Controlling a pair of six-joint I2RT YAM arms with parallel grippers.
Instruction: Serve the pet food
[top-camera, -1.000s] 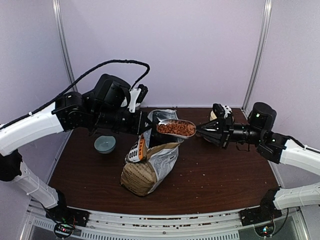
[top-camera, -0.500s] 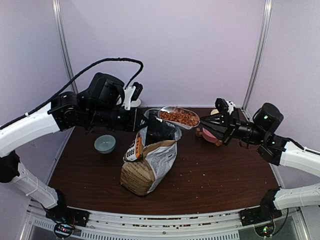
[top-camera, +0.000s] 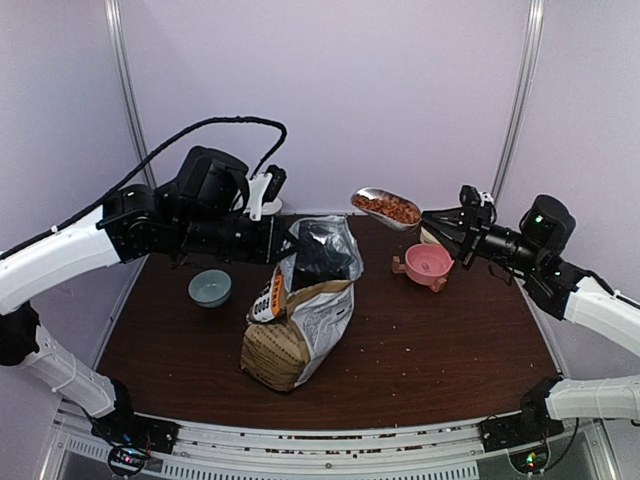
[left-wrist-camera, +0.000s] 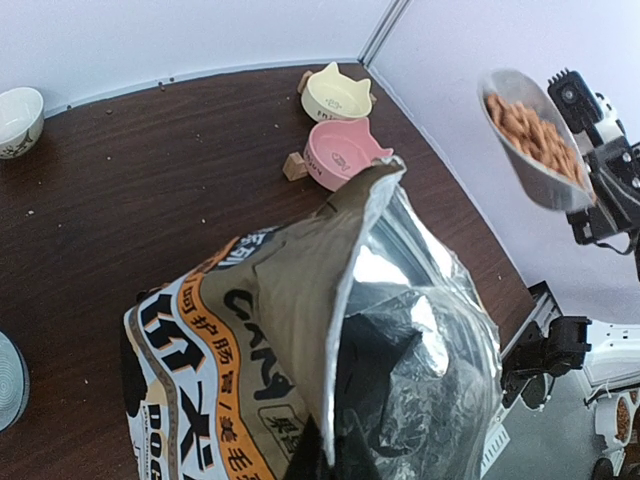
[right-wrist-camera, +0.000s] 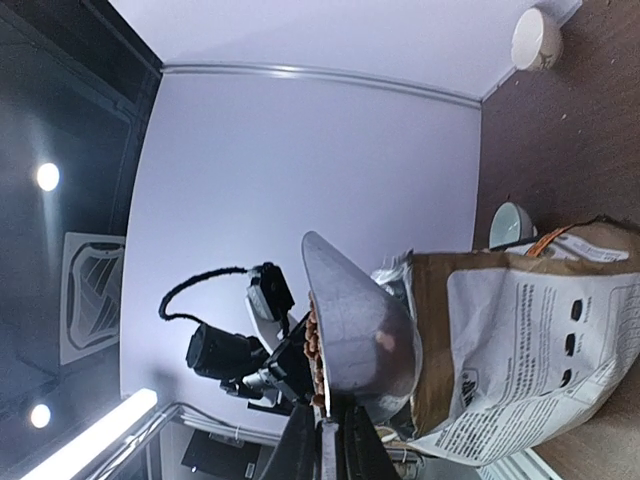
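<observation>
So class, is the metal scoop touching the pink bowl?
Apart. The left wrist view shows the scoop held up, well to the side of the pink bowl, with a clear gap between them.

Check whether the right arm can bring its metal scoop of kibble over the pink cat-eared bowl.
Probably yes: the metal scoop hangs close to the pink cat-eared bowl, with nothing between them.

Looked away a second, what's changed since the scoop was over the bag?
The right fingers carried the metal scoop, still full of pet food, off the bag rightward and toward the back; it now hangs near the pink bowl. Nothing let go. The left fingers keep pinching the bag's rim; the teal bowl hasn't moved.
</observation>
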